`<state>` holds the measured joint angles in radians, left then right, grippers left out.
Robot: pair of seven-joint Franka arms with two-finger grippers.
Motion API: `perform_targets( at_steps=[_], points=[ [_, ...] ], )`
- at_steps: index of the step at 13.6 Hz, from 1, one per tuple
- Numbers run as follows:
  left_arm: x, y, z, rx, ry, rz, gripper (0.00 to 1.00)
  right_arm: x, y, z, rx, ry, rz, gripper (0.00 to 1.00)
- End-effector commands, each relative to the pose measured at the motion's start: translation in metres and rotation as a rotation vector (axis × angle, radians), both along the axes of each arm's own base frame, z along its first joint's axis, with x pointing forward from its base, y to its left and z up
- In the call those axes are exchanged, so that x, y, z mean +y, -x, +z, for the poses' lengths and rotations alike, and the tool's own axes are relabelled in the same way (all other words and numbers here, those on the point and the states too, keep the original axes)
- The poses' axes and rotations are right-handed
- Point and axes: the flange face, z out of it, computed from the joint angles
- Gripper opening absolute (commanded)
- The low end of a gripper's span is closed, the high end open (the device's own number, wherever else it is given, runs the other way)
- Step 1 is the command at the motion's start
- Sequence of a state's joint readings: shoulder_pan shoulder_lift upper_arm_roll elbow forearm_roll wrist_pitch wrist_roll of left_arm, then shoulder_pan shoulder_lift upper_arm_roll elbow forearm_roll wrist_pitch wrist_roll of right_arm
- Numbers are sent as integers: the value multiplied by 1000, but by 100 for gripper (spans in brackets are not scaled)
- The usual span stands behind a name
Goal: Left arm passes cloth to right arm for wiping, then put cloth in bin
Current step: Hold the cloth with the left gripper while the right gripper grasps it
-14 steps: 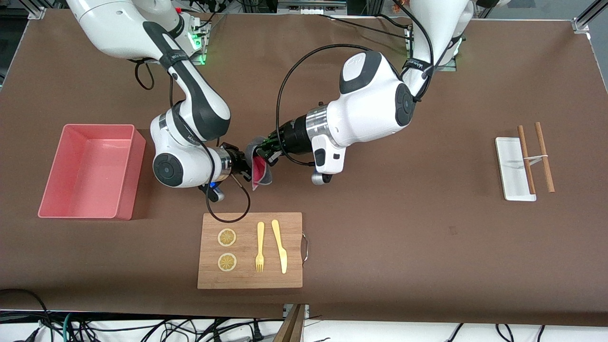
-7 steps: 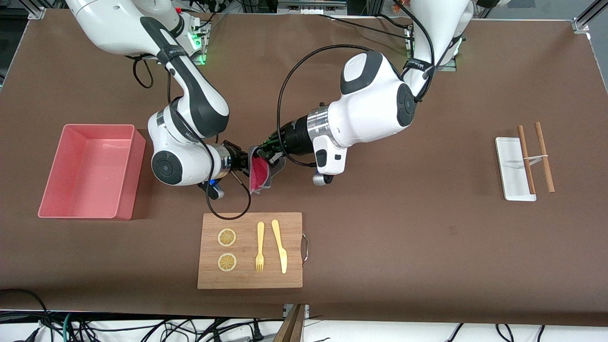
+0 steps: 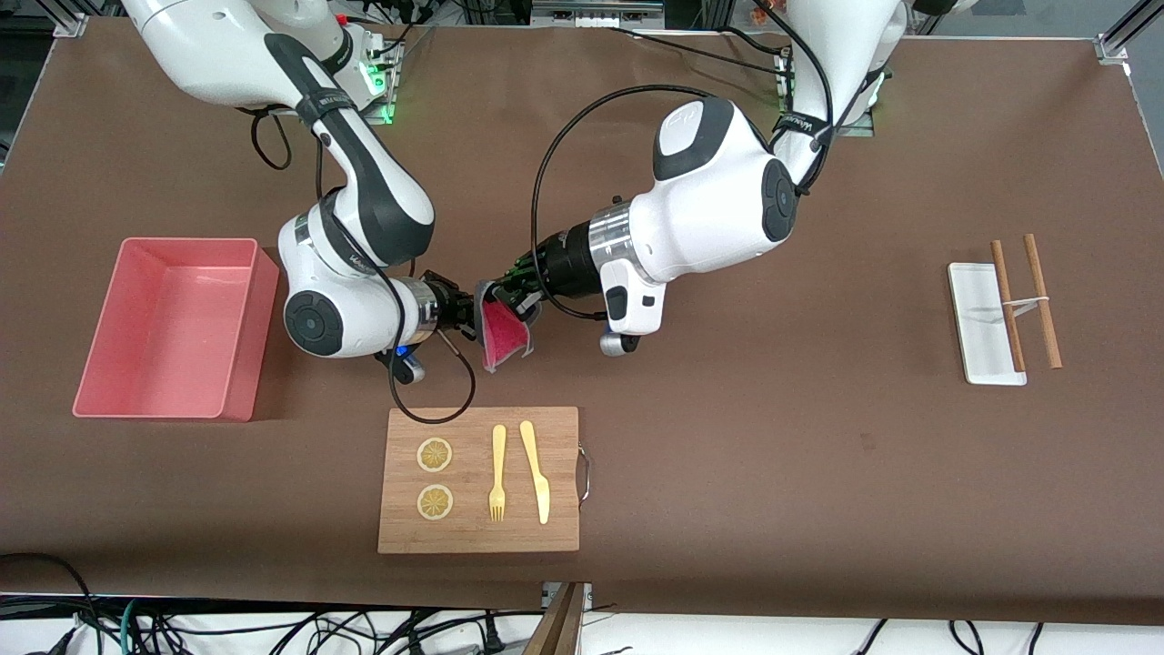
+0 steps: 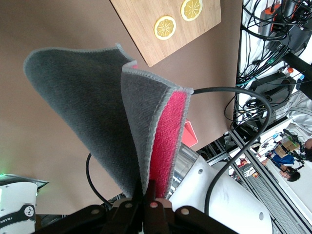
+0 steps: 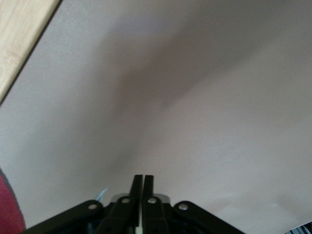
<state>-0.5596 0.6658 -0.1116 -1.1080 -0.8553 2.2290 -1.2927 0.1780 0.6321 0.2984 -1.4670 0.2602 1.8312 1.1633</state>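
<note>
The cloth, dark grey with a pinkish-red reverse, hangs from my left gripper over the table between the two arms. In the left wrist view the left gripper is shut on the cloth's edge, and the folded cloth shows both grey and red faces. My right gripper is right beside the cloth, toward the bin. In the right wrist view its fingers are shut with nothing between them, and a bit of red cloth shows at the edge. The pink bin stands at the right arm's end, empty.
A wooden board with two lemon slices, a yellow fork and a knife lies nearer the camera than the grippers. A small white tray and two wooden sticks lie at the left arm's end.
The right arm has barely moved. The hanging cloth has swung and opened, showing more of its red side. The left gripper still holds it.
</note>
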Motion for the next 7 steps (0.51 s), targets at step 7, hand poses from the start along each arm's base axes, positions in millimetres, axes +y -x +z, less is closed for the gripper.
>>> perform_targets(
  at_steps=[7],
  points=[
    [2,-2,9,1,22,11,0,-27,-33,31,-90,-33,-73,99]
  ],
)
